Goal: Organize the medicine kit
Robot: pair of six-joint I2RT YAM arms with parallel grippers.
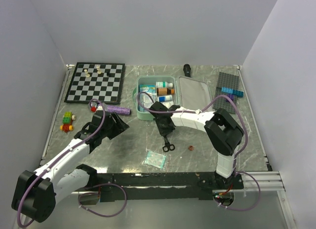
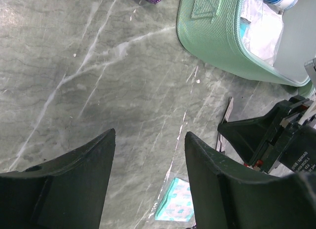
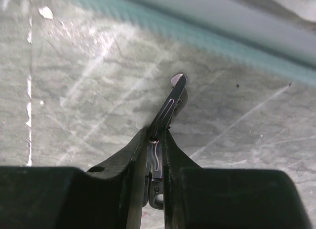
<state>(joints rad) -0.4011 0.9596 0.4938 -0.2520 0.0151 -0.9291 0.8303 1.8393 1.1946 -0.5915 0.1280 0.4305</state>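
The medicine kit [image 1: 141,97] is a mint-green case lying open at the back middle, with small bottles [image 1: 164,89] in its left half and its grey-lined lid [image 1: 193,91] flat to the right. My right gripper [image 1: 164,129] hovers just in front of the case, shut on a pair of scissors [image 1: 168,146] whose black handles hang toward the near edge. In the right wrist view the metal scissors' blades [image 3: 170,106] stick out past my gripper [image 3: 155,133] toward the kit's edge [image 3: 197,37]. My left gripper [image 1: 121,121] stands open over bare table [image 2: 150,135], left of the kit's wall [image 2: 212,39].
A teal sachet [image 1: 155,160] lies near the front middle, also the sachet [image 2: 175,207] in the left wrist view. A chessboard [image 1: 95,82] sits back left, with a purple tube [image 1: 118,110] and a brick toy [image 1: 67,121] in front. A grey baseplate [image 1: 228,91] is back right.
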